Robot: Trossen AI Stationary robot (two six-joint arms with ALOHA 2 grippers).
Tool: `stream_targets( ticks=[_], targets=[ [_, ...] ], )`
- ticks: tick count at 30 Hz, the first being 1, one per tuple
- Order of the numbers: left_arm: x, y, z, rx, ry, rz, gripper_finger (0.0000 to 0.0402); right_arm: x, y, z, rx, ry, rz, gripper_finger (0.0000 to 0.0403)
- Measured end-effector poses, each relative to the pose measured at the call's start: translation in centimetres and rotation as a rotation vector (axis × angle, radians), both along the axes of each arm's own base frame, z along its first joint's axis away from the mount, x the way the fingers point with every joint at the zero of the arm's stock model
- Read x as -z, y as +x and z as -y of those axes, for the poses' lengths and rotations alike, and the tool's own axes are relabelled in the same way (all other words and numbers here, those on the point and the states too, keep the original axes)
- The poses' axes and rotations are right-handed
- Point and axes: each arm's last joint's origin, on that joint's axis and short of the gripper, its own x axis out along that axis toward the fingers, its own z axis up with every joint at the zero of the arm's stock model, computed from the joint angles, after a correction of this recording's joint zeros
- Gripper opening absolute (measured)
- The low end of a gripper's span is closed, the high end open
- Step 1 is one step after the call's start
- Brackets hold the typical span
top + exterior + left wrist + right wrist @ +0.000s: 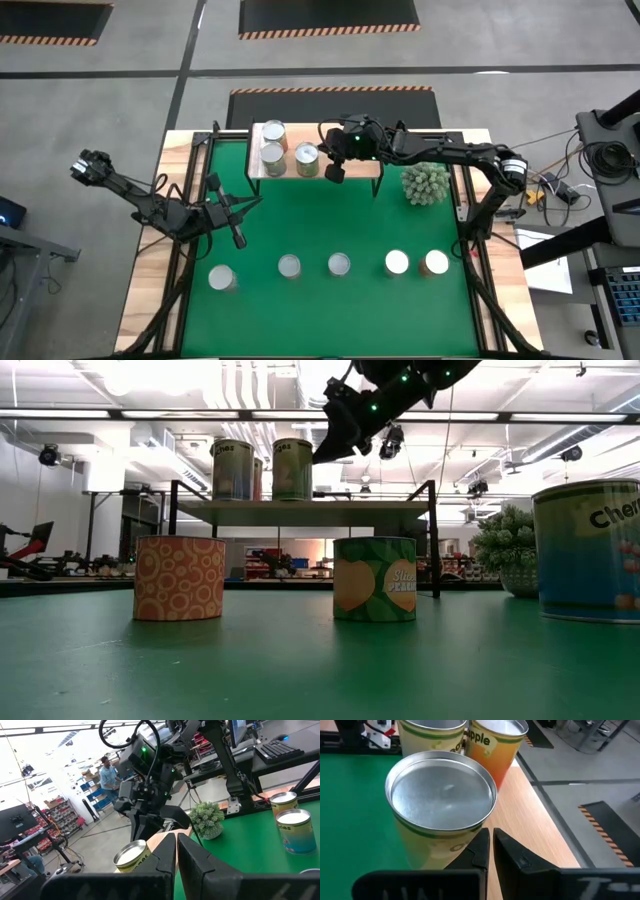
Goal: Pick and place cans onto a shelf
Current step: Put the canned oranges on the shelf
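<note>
Three cans (pixel 273 146) stand on the shelf (pixel 365 167) at about 12 o'clock on the green mat (pixel 330 220); five more cans (pixel 339 264) sit in a row near 6 o'clock, well apart from one another. Right gripper (pixel 335 165) hangs just beside the nearest shelf can (pixel 442 810), fingers drawn nearly together and holding nothing. Left gripper (pixel 237 225) waits over the mat near 9 o'clock, fingers likewise nearly together, empty. Cans are rigid cylinders: bright, smooth metal lids with a raised rim, paper-like printed labels on the walls. Judged stiff, not fragile, probably moderately heavy if full; walls may be somewhat slippery. Best hold: across the side wall at mid-height, fingers opened wider than the can. Shelf top is a light-wood plank on thin black legs; a spiky plant (pixel 426 184) stands at 2 o'clock.
</note>
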Motion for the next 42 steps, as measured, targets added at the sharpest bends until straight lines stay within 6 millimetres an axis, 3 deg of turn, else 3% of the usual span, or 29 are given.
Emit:
stream_targets(
  ticks=[6,12,18,24,30,42],
  targets=[
    [0.0,0.0,0.0,0.000,0.000,0.000,0.0000,-0.3,-0.2,-0.1,0.003,0.000,0.007,0.0013],
    [0.0,0.0,0.0,0.000,0.000,0.000,0.0000,-2.8,-1.5,-1.0,0.009,0.010,0.087,0.0013],
    [0.0,0.0,0.0,0.000,0.000,0.000,0.0000,-4.6,-1.1,-3.0,-0.028,0.030,0.234,0.0013],
    [0.0,0.0,0.0,0.000,0.007,-0.003,0.0000,-3.3,0.3,-4.3,-0.061,0.068,0.214,0.0010],
    [0.0,0.0,0.0,0.000,0.007,-0.004,0.0000,-2.0,1.1,-4.1,-0.047,0.089,0.174,0.0009],
    [0.0,0.0,0.0,0.000,0.007,-0.004,0.0000,-1.2,0.7,-3.9,0.028,0.040,0.069,0.0009]
  ],
)
